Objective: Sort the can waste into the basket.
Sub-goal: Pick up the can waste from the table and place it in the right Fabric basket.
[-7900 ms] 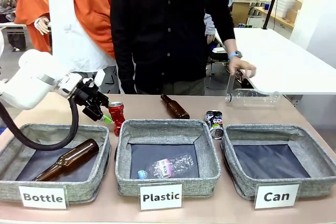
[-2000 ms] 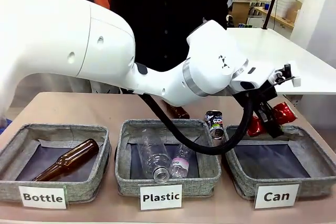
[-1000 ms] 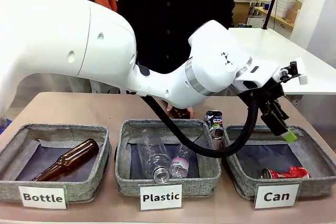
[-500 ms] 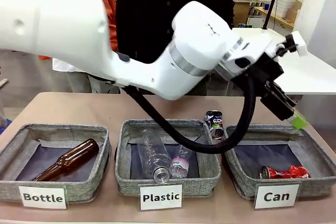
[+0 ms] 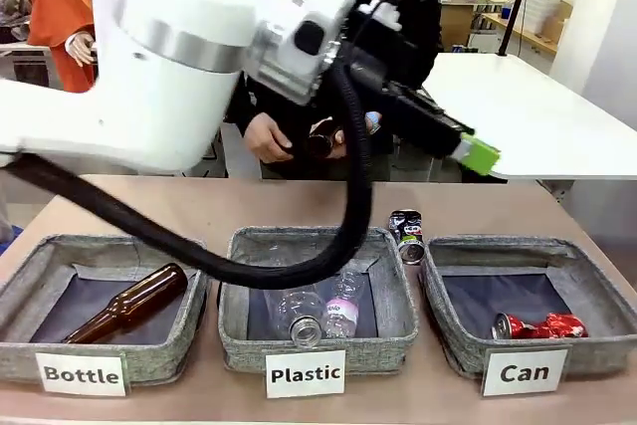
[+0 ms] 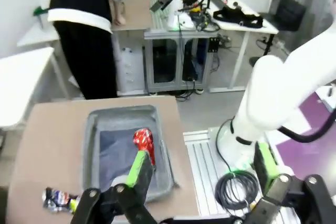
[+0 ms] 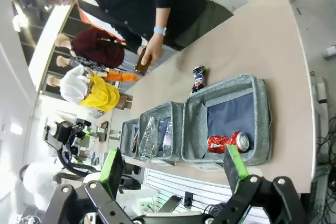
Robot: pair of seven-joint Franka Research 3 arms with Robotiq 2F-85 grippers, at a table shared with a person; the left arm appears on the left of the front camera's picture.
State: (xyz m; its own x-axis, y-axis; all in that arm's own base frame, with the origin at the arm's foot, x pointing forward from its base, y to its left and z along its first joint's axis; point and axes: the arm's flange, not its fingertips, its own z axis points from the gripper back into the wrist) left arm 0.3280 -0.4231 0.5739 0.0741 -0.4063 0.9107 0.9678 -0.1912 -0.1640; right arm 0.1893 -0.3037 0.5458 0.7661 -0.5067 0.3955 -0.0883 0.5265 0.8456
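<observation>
The red crushed can (image 5: 540,326) lies in the grey basket labelled "Can" (image 5: 453,340). The black and silver can (image 5: 405,236) lies on the table just behind the gap between the "Plastic" and "Can" baskets. My left gripper (image 5: 476,153) hangs high above the table, open and empty. The left wrist view looks past its green pads (image 6: 139,167) down on the basket (image 6: 123,113), the red can (image 6: 143,139) and the black and silver can (image 6: 56,199). My right gripper (image 7: 173,170) is open and empty, far above the basket (image 7: 264,119) and red can (image 7: 226,142).
A person's hand holds a brown bottle (image 5: 320,139) above the table's far edge. The "Plastic" basket (image 5: 398,330) holds clear bottles and the "Bottle" basket (image 5: 159,360) holds one brown bottle. My left arm (image 5: 179,57) spans the upper left of the front view.
My left gripper let the red can drop into the "Can" basket, then rose and swung back left. The person lifted the brown bottle off the table.
</observation>
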